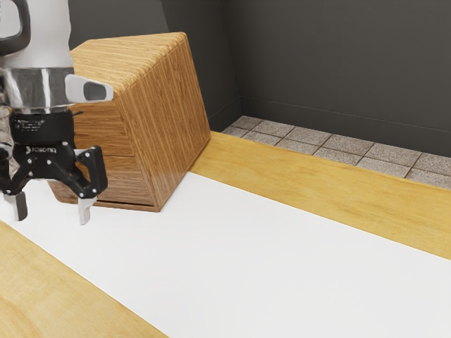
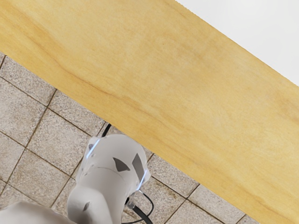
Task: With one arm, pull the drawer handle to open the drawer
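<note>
While my pincer (image 1: 52,209) hangs low over the white tabletop (image 1: 246,260) at the exterior view's left, its two fingers stand wide apart, gripping nothing. Just behind it: a wooden cabinet (image 1: 165,105), far left on the table. Lower drawer (image 1: 123,179) front sits flush, looks shut. The handle is hidden behind my hand. Wrist view: the table's wooden border (image 2: 154,93), tiled floor (image 2: 32,140) below it, my own arm (image 2: 110,177) rising from that floor.
</note>
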Available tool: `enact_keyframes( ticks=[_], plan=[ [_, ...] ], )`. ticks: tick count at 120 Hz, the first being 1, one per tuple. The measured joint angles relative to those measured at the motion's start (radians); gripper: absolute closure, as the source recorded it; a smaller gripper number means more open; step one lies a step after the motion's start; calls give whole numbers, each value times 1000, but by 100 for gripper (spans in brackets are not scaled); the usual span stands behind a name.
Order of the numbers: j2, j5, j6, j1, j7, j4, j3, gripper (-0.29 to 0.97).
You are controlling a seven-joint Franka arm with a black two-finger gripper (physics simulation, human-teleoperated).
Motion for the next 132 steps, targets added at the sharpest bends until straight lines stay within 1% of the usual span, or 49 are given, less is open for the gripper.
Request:
enact_keyframes(
  ticks=[8, 18, 28, 42, 54, 70, 78, 87, 95, 101, 128, 132],
  plan=[
    [-7, -3, 138, 1, -125, -25, -2, 0],
    [-8, -8, 257, 2, -262, -33, 3, 0],
    [-8, -2, 337, 17, -386, -34, 16, 0],
    [-16, 29, 410, 56, -549, -43, 94, 0],
    [-97, 42, 486, 138, -671, -139, 113, 0],
    [-135, 61, 635, 228, -803, -235, 121, 0],
    [-184, 79, 715, 266, -857, -302, 122, 0],
    [-203, 92, 793, 300, -907, -327, 123, 0],
    [-202, 97, 845, 326, -943, -322, 124, 0],
    [-178, 99, 875, 335, -967, -292, 124, 0],
    [-70, 102, 990, 343, -1051, -217, 125, 0],
    [-55, 102, 1001, 343, -1061, -212, 136, 0]
  ],
)
